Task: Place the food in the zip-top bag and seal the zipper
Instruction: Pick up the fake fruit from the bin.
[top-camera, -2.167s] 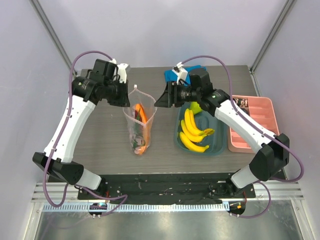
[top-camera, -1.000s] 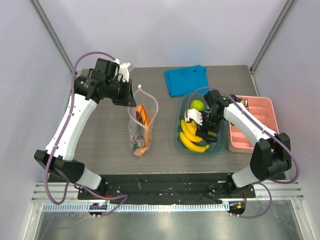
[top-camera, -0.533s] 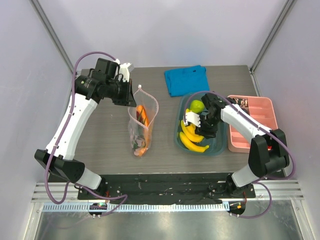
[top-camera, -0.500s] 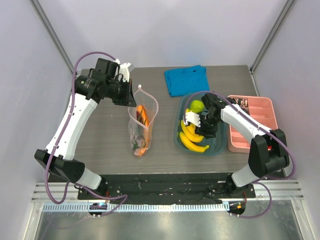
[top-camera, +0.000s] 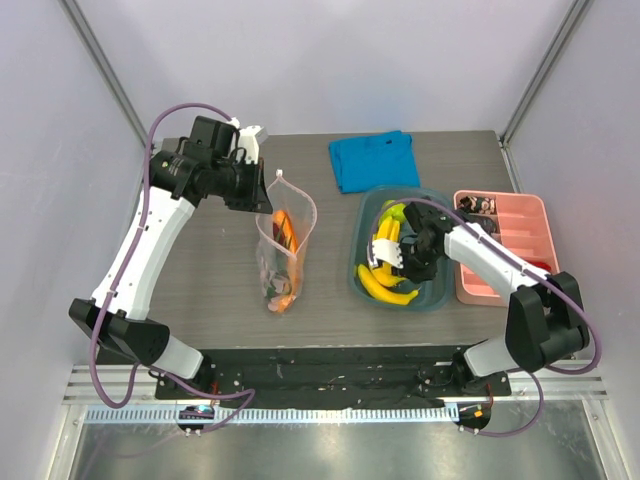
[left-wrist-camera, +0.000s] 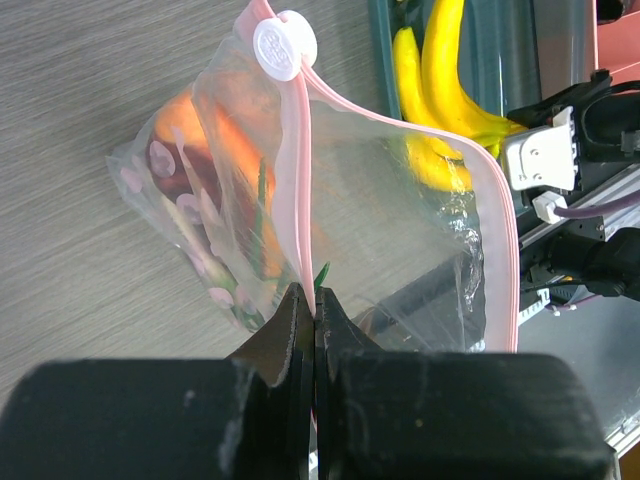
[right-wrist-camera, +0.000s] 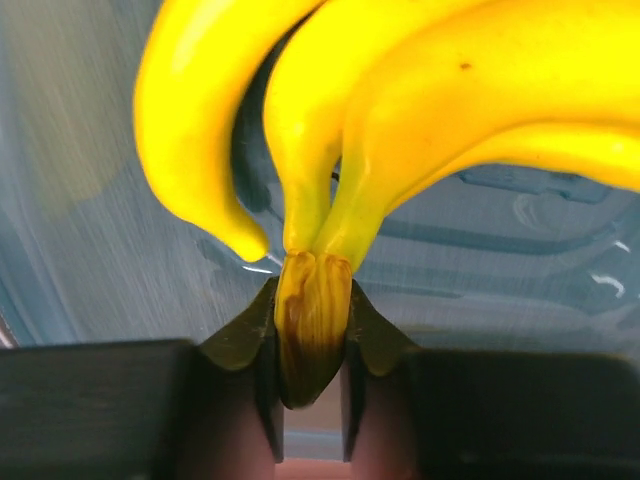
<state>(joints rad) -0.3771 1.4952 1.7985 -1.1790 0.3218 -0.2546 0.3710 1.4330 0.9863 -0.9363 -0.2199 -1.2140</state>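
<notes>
Looking from the top camera, we count one zip-top bag (top-camera: 282, 262) on the table (top-camera: 200, 290), the left gripper (top-camera: 260, 203) at its mouth, and one banana bunch (top-camera: 383, 288) in the teal tub (top-camera: 438, 293) at the right gripper (top-camera: 397, 256), both claws too small to read there. Our left wrist view shows fingers pinched on the pink zipper (left-wrist-camera: 302, 180) edge, one white slider (left-wrist-camera: 284, 45) at its far end, an orange pepper (left-wrist-camera: 180, 120) blurred behind dotted plastic. Our right wrist view shows three bananas, one tip in view, jaws clamped on the brown stem (right-wrist-camera: 312, 320).
</notes>
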